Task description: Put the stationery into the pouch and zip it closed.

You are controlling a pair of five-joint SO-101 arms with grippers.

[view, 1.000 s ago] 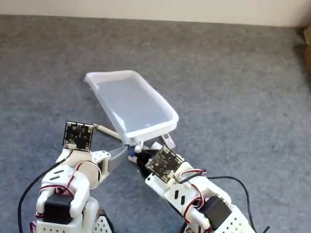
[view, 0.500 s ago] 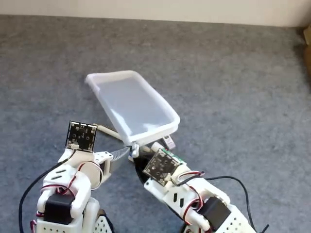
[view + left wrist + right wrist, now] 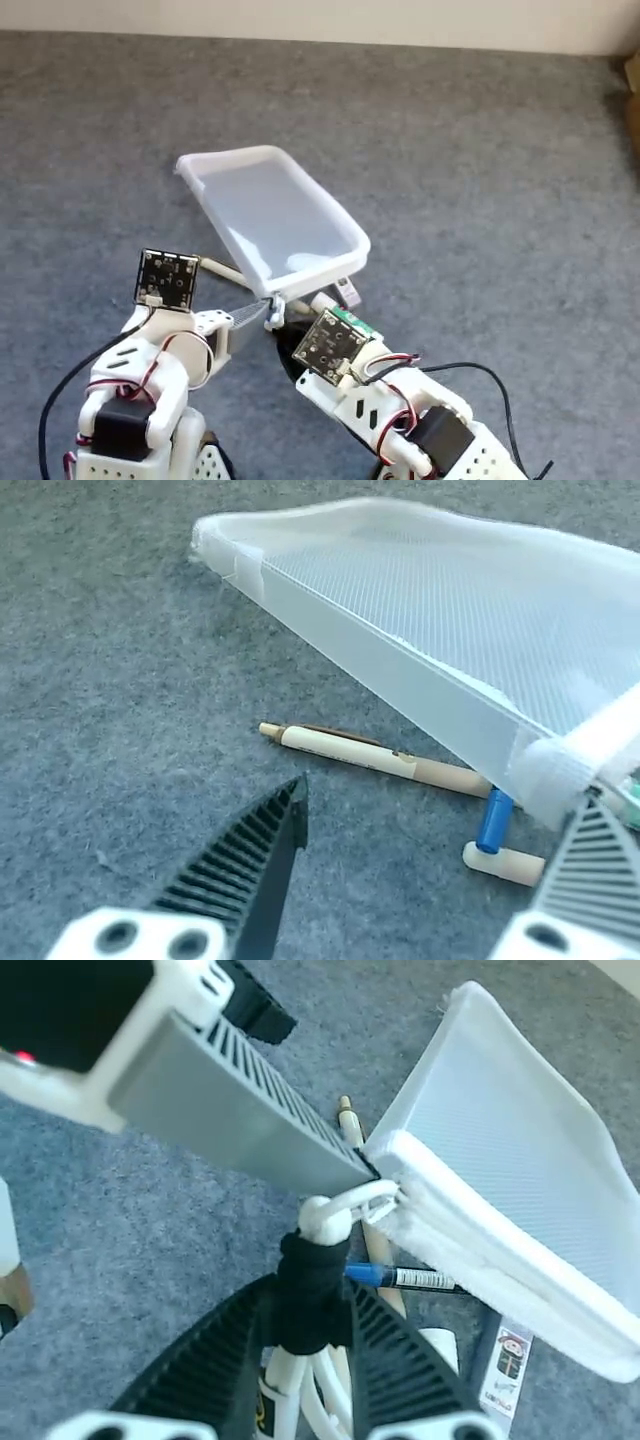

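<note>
Translucent white mesh pouch (image 3: 270,215) on grey carpeted surface (image 3: 480,150), right tool (image 3: 310,1292) clamped on its white zip pull (image 3: 310,1265) at the near corner, left tool (image 3: 445,795) gaping and empty, beige pen (image 3: 370,755) lying just outside.

Left arm (image 3: 140,385) and right arm (image 3: 400,405): white printed shells with black servo blocks set between them. Thin red, white and black wires loop at the joints. A thick black cable (image 3: 468,367) trails off each arm. Each wrist carries a square black circuit board (image 3: 166,279) with bright dots on its face. Fingers (image 3: 250,865) are ribbed, one black and one grey, on white bases with round holes.
</note>
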